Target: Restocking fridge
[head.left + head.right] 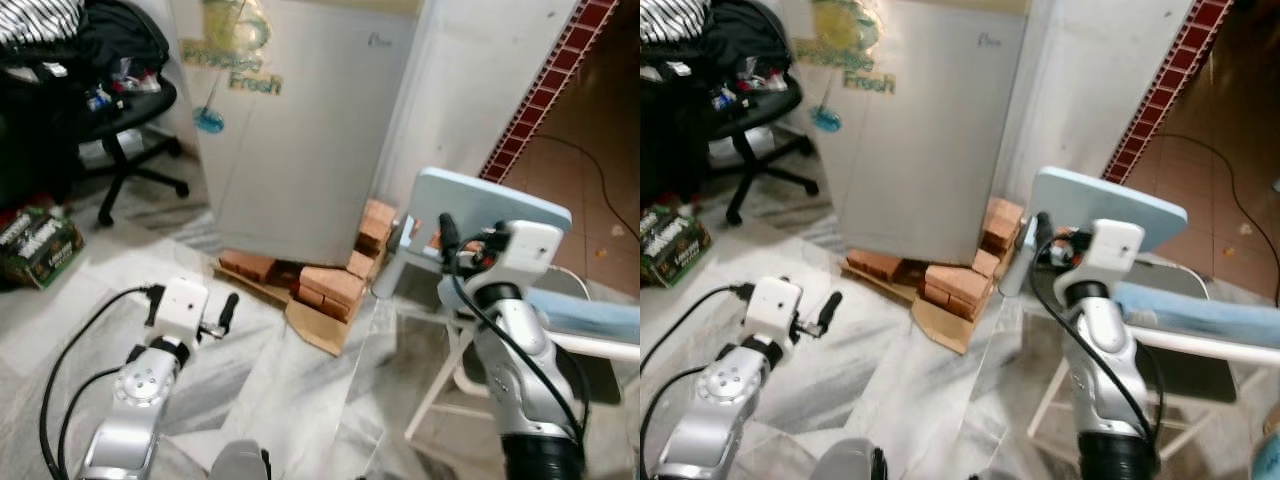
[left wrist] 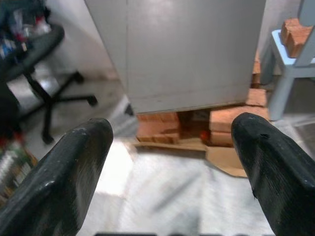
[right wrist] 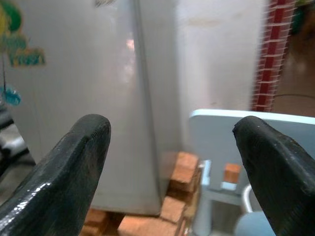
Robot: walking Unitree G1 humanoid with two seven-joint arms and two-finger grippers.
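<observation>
Left gripper (image 2: 170, 172): fingers wide apart, empty, aimed at fridge (image 1: 300, 130) base w/ bricks (image 1: 325, 285). Right gripper (image 3: 172, 172): spread wide, empty, near blue stool (image 1: 490, 205).

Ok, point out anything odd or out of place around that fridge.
The fridge, door closed, stands propped on loose red bricks and a cardboard sheet rather than on the floor, with more bricks piled at its corner beside the light blue stool. Both the left gripper and right gripper are open, holding nothing.
</observation>
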